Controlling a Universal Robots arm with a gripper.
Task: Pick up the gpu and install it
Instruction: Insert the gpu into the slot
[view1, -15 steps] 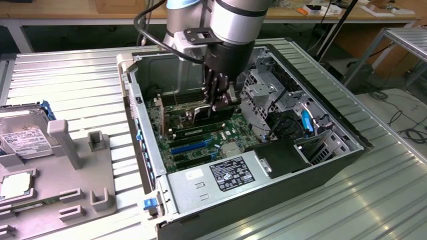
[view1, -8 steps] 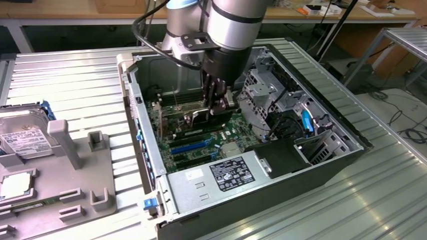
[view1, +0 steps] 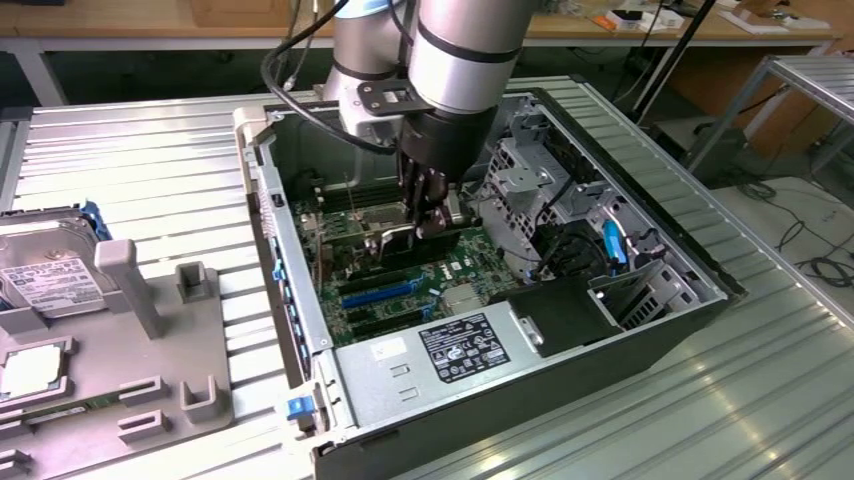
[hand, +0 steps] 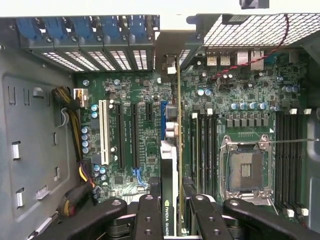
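Gripping the gpu (hand: 170, 165) edge-on, gripper (hand: 170, 210) clamped across its thickness; long axis runs straight ahead over the motherboard (hand: 130, 125).

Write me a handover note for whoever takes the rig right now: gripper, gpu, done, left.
Gripper: shut on the gpu, card held on edge between the fingers.
Gpu: inside the open computer case, over the motherboard, in line with the expansion slots. Cannot tell whether it is seated.
Done: gpu picked up and carried into the case.
Left: seat it, release it.
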